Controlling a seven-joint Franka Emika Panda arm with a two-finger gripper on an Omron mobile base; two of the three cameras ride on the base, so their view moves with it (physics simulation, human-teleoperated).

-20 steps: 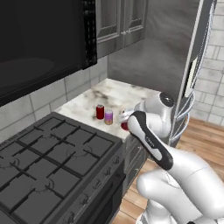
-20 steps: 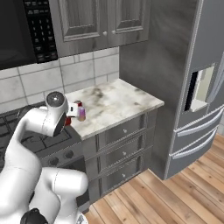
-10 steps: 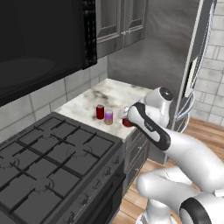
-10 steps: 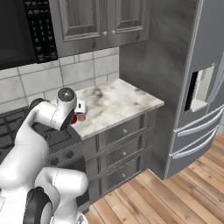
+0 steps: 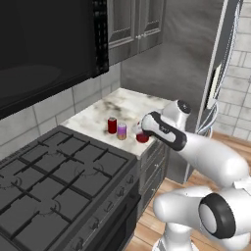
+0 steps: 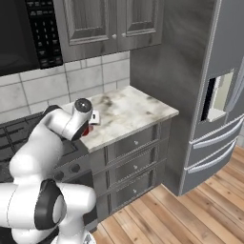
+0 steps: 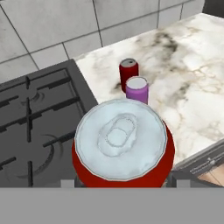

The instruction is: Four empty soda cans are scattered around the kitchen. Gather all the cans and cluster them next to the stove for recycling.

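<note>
My gripper (image 5: 141,131) hangs at the front edge of the marble counter (image 5: 132,105), just right of the stove (image 5: 59,181). Directly beneath it is 1 red soda can (image 7: 122,146), its silver top close under my hand camera. My fingertips are hidden, so I cannot tell whether I hold it, though it seems caught between the jaws. 2 more cans stand upright nearby: a red can (image 5: 112,125) and a purple can (image 5: 121,131), side by side.

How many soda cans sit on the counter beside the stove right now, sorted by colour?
Red soda cans: 2, the far red can and the near red can under the gripper.
Purple soda can: 1.
Total: 3.
</note>
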